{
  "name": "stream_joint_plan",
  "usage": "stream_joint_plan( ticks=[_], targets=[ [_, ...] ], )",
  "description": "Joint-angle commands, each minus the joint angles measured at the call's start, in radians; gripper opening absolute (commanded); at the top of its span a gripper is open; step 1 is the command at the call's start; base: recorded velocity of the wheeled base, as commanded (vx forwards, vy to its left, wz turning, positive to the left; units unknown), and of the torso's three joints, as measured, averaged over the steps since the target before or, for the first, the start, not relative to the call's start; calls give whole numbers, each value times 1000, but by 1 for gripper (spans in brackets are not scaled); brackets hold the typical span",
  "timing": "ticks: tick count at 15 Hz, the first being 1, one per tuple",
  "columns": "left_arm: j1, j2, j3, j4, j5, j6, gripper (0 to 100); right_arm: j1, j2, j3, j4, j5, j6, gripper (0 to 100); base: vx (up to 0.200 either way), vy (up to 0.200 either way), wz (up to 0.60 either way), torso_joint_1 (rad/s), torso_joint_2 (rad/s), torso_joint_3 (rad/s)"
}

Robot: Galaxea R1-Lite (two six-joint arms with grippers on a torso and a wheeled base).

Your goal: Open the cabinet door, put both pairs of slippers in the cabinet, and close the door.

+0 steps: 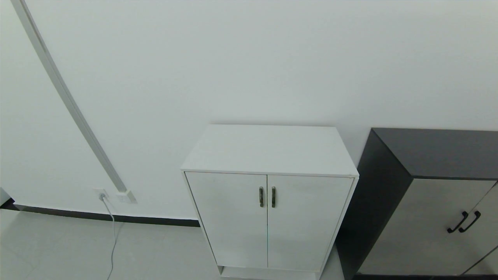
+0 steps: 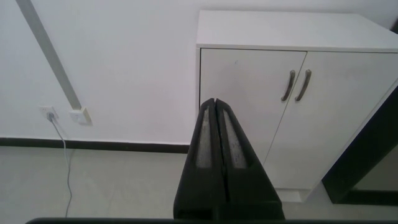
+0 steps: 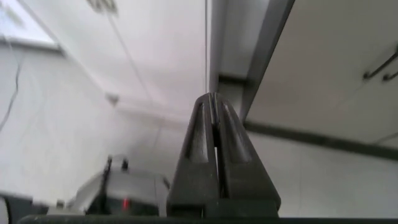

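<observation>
A white two-door cabinet (image 1: pixel 268 217) stands against the wall, both doors shut, with two dark vertical handles (image 1: pixel 267 196) at the middle seam. The same cabinet (image 2: pixel 292 106) appears in the left wrist view, ahead of my left gripper (image 2: pixel 215 102), which is shut with nothing in it and held off from the doors. My right gripper (image 3: pixel 214 98) is shut and empty, hanging low over the floor near the foot of a cabinet (image 3: pixel 336 68).
A black cabinet with grey doors (image 1: pixel 424 210) stands close on the right of the white one. A wall socket with a cable (image 1: pixel 103 196) running down to the floor is on the left. Open grey floor (image 1: pixel 97 252) lies left of the white cabinet.
</observation>
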Motion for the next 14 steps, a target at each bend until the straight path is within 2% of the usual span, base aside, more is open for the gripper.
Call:
stream_joint_plan(
  ticks=[1,7,12,14],
  targets=[
    [0,1,0,0,0,-1,0,-18,-160,0,0,-5,8,0,0,0,0,0,0,0],
    [0,1,0,0,-1,1,0,-66,-311,0,0,-13,8,0,0,0,0,0,0,0],
    [0,0,0,0,-1,2,0,-66,-313,0,-8,-128,103,0,0,0,0,0,0,0],
    [0,0,0,0,-1,2,0,-66,-313,0,-8,-129,102,0,0,0,0,0,0,0]
  ],
)
